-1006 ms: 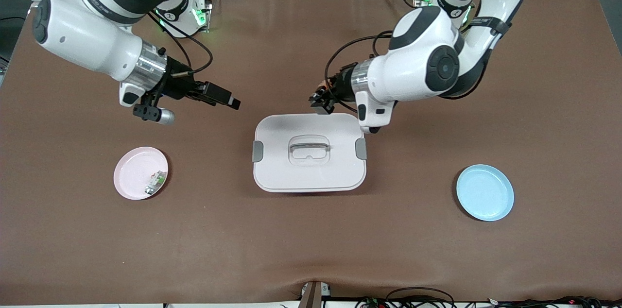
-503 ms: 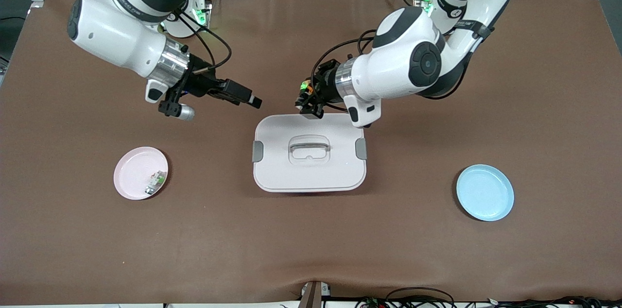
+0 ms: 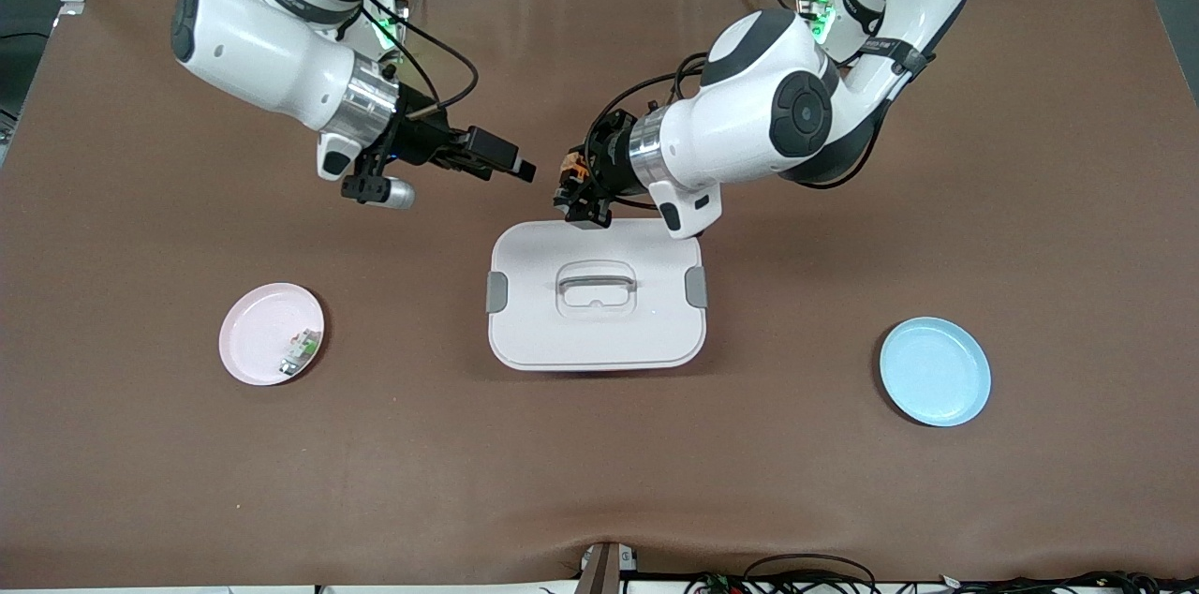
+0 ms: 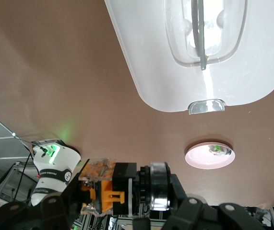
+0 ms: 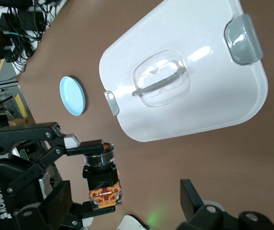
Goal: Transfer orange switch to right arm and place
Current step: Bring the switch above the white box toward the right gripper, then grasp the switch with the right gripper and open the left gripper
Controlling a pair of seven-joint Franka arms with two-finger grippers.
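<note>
Handover is about to happen: the orange switch (image 3: 571, 174), a small, stiff, light plastic block, sits pinched in the left gripper (image 3: 579, 200) at upper centre of the front view, over bare table just above the white lidded box (image 3: 596, 294). Judging by its blocky body, the right gripper (image 3: 513, 165) should take the free flat sides near the orange end, clear of the left fingers (image 5: 86, 146). It hovers just beside, in mid-air, with its jaws spread and holding nothing. Too light a pinch might let the smooth housing slip.
</note>
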